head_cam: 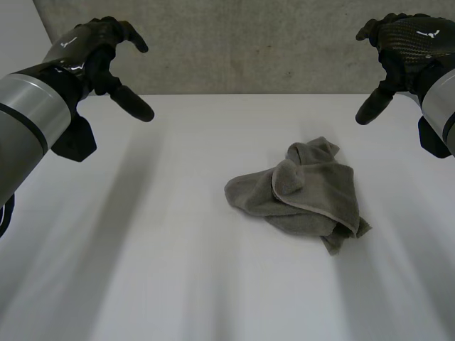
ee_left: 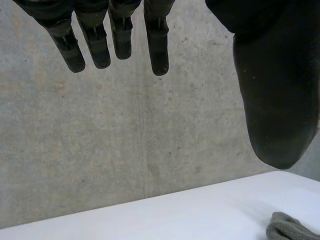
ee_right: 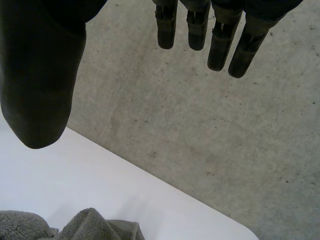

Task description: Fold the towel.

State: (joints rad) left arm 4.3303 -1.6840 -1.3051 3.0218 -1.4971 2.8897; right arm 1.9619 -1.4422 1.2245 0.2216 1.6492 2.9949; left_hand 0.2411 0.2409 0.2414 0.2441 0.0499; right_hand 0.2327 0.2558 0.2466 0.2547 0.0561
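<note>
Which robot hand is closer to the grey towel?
Right. The right robot hand is raised to the right of the towel; the left robot hand is raised much farther off, to its left.

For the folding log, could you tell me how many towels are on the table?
1: a crumpled grey towel lies on the white table, right of centre in the head view. The heap could hide another.

L hand (ee_left: 275, 100) fingers straight, thumb apart | towel (ee_left: 292, 227) bit on table (ee_left: 175, 215), clear of hand | concrete wall (ee_left: 150, 140) behind

A white table (head_cam: 178, 284) stands against a grey concrete wall (head_cam: 249, 42).
</note>
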